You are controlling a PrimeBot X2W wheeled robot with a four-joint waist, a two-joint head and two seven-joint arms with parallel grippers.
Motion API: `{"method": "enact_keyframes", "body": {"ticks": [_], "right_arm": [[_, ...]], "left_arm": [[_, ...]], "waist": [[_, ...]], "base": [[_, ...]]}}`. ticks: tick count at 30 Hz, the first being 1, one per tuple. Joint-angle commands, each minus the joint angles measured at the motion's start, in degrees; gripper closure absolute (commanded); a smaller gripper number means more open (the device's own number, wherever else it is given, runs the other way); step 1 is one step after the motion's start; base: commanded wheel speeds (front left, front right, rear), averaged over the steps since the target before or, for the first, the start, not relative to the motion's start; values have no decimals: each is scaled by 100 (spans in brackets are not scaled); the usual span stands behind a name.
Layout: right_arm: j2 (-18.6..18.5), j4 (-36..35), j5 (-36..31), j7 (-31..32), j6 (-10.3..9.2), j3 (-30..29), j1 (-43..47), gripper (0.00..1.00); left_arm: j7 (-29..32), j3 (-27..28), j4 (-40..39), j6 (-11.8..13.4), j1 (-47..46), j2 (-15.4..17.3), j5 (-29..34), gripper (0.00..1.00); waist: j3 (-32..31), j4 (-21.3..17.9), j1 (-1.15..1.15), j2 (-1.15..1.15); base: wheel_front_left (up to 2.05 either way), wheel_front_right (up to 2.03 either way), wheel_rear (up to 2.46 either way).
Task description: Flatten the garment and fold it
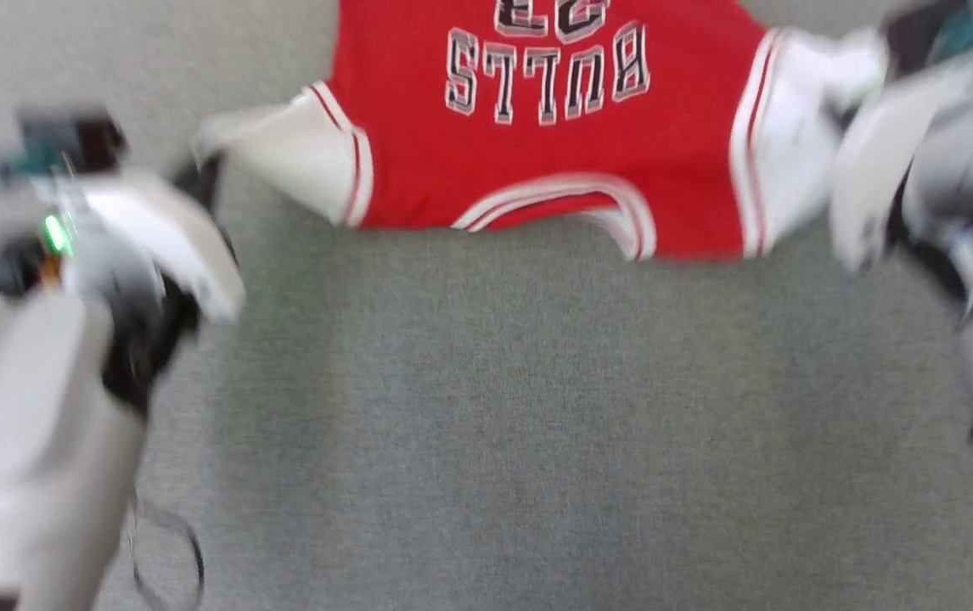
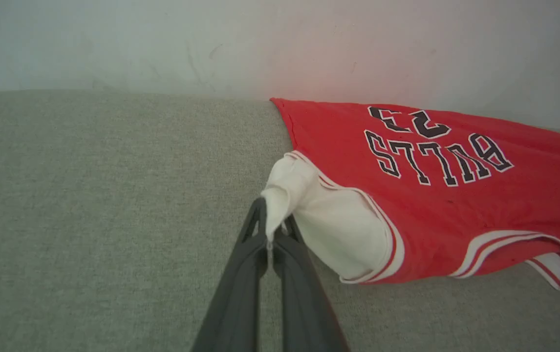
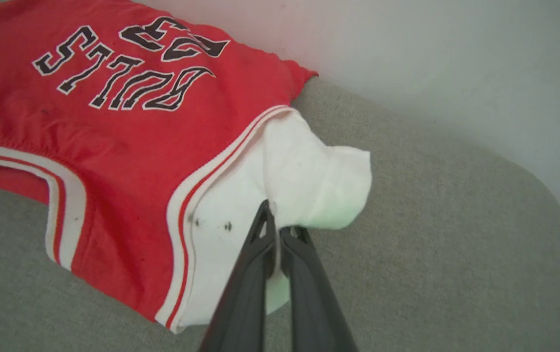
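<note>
- The jersey [image 1: 554, 161] lies chest-up on the grey worktop [image 1: 486, 441], towards its far side. The hem end reaches the back edge by the wall [image 2: 162, 39]. The BULLS lettering reads upside down to me, so the neck opening faces the robot.
- The left pincer [image 2: 271, 235] is closed tight on a tip of white cloth at the jersey's left shoulder. Its fingers are pressed together with only fabric between them.
- The right pincer [image 3: 278, 231] is closed the same way on the white cloth at the right shoulder, and a fold bulges out past its fingertips.
- I read the two grips as deliberate. With opposite shoulder corners held and the arms well apart, each outside its own side of the jersey, the cloth between them is drawn out sideways and loses its slack. The red panel looks fairly smooth, with light ripples near the neck trim.
- In my judgement this is the flattening stage, as I see no fold made yet.
- White sleeve cloth stretches out past the striped armhole trim on both sides. I expect it would need settling flat, or it will bunch under any fold.
- There are two risks. Both grips hold little cloth and could slip, and the hem sits close enough to the back edge to slide over.
- The head view is blurred, so I cannot tell whether the near edge touches the worktop or hangs just above it.
</note>
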Motion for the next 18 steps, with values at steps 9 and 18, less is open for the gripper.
{"method": "enact_keyframes", "body": {"ticks": [9,18], "right_arm": [[185,-1120,260,373,-12,-658,2307,100],[846,-2113,-112,543,-12,-1753,4183,100]], "left_arm": [[537,329,-1767,799,2706,264,-748,100],[479,735,-2805,1584,4885,296,-1121,100]], "waist": [[-1212,92,1,0],[-1595,190,1,0]], "base": [[0,0,0],[0,0,0]]}}
